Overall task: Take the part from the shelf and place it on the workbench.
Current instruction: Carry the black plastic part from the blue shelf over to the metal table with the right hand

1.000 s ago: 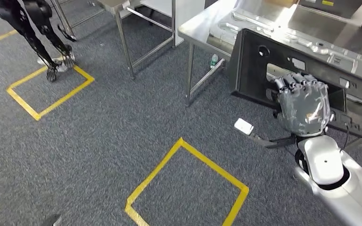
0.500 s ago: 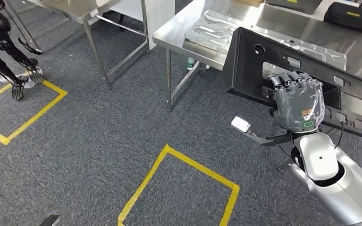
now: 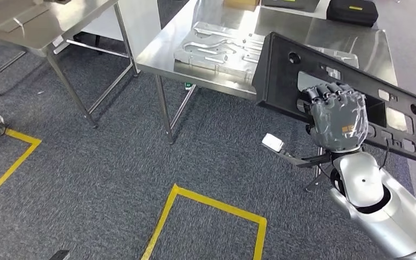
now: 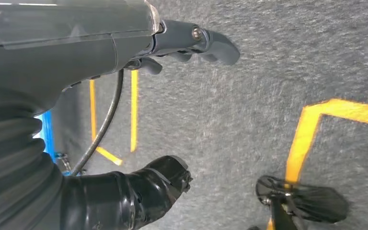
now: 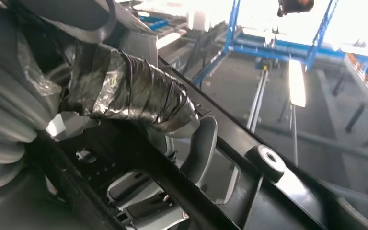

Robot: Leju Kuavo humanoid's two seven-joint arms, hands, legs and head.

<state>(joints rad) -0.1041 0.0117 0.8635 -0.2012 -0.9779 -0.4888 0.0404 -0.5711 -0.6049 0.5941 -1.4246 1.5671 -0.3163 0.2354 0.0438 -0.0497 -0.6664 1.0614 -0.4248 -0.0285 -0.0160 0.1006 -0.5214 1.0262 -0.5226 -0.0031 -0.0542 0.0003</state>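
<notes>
right hand (image 3: 338, 118) fingertips — hidden behind black panel (image 3: 281, 76) | panel's right end cut off

Matt black plastic part (image 3: 281, 76), shiny brushed-metal workbench (image 3: 162, 51), rough grey carpet (image 3: 103, 162), glossy yellow floor tape (image 3: 211, 203)

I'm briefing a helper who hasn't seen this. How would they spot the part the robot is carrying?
Find the steel workbench at the top of the head view. In front of its near edge, the right hand grips a long black plastic panel with cut-out openings, unlike the silvery metal plates lying flat on the bench.
</notes>
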